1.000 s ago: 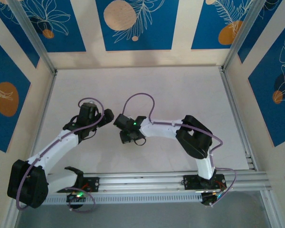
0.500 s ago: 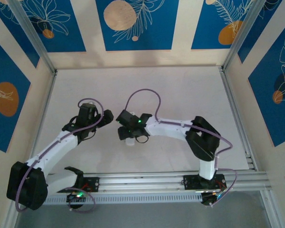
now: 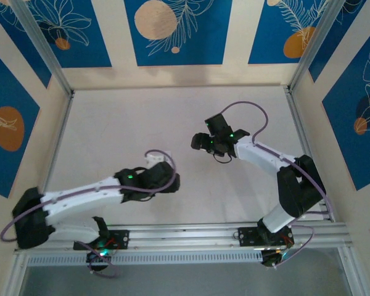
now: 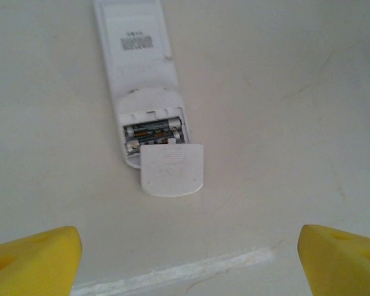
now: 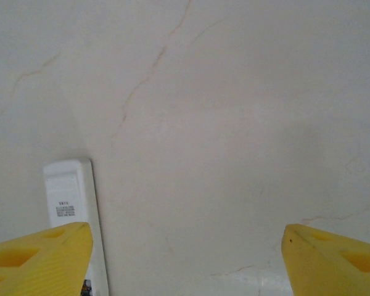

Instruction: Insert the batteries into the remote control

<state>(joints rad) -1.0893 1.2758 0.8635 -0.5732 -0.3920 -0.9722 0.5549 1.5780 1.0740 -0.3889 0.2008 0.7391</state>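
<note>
The white remote control lies back-up on the table, and its top end peeks out past my left arm. Its battery compartment is uncovered, with two batteries side by side inside. The loose white cover lies flat against the compartment's near end. My left gripper hangs open just short of the cover, nothing between its yellow fingertips. My right gripper is open and empty above bare table, with the remote control at its lower left. From above it sits up and to the right.
The white tabletop has hairline cracks and a pale scuffed line near my left fingers. Blue-patterned walls and metal frame posts close in the table. The rail with both arm bases runs along the near edge.
Both arms have moved: the left one swung down and right, the right one pulled back up and right while opening wider. The remote now lies free on the table.
</note>
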